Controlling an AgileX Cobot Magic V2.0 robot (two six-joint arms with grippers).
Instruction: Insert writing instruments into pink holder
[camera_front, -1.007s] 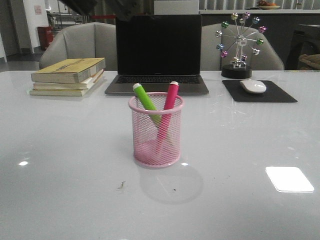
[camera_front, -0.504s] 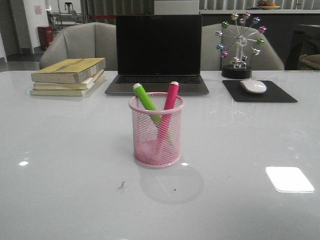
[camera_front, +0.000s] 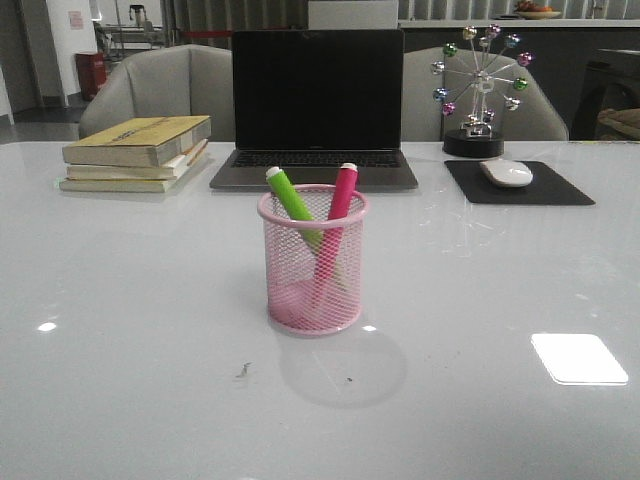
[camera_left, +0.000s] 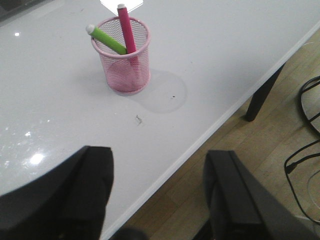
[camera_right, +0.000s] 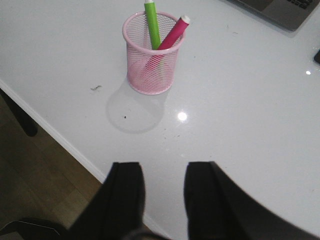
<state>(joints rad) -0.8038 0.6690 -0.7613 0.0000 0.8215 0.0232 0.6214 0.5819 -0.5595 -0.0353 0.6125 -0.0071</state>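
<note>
Both grippers, left (camera_left: 157, 195) and right (camera_right: 162, 200), are held open and empty, well back from the round pink wire-mesh holder (camera_front: 312, 262). Lime green marker (camera_front: 292, 205) and magenta marker (camera_front: 334, 222) are seen leaning crossed inside it, unchanged over the last second; the task is judged complete.

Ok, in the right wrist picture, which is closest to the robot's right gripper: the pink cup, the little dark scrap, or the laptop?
1. Pink holder, standing mid-table, nearest the right gripper.
2. Little dark scrap, on the table near its edge, a little farther off.
3. Laptop, at the far corner.
</note>
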